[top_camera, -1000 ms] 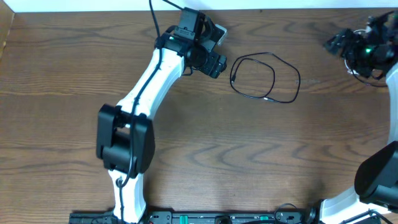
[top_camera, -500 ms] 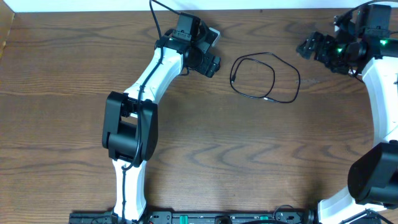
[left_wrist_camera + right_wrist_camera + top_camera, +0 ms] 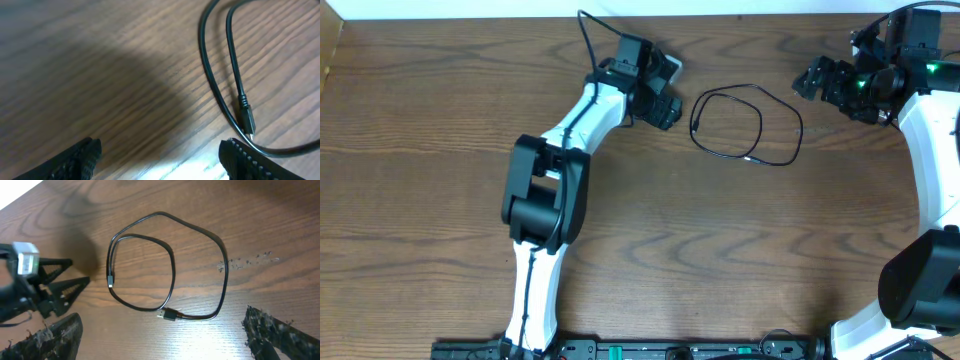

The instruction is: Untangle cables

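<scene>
A thin black cable lies in a loose double loop on the wooden table, with a small plug at each end. My left gripper is open, just left of the loop; its wrist view shows two strands and one plug by the right finger, with the open jaws over bare wood. My right gripper is open, above and right of the loop. Its wrist view shows the whole loop ahead of the open jaws. No white cable is plainly visible.
The left gripper shows at the left edge of the right wrist view. A white wall strip runs along the table's far edge. Small scuff marks lie right of the loop.
The right arm has swung in from the right edge toward the cable. The left arm has shifted slightly right, closer to the loop. The cable has not moved.
</scene>
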Controlling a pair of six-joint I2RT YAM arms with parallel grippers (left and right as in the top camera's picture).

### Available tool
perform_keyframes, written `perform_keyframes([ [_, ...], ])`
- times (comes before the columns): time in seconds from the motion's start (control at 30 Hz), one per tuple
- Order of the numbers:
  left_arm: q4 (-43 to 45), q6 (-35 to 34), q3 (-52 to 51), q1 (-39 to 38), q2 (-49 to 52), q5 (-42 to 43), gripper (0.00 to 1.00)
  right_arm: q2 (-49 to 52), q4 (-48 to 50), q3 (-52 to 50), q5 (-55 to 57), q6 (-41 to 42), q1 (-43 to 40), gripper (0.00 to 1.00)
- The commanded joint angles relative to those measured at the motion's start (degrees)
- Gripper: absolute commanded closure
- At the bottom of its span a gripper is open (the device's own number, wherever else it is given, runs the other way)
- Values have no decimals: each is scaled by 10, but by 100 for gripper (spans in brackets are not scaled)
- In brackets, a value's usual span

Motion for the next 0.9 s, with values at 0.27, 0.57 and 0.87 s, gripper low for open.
perform_keyframes([
  [0.27,33,8,-2,-7,35,7,20,-5,-2,0,3,-8,2,1],
  [0.57,35,5,-2,-8,48,8,26,-5,-2,0,13,-7,2,1],
  [0.87,55,6,-2,-24,48,106,26,-5,2,0,13,-7,2,1],
])
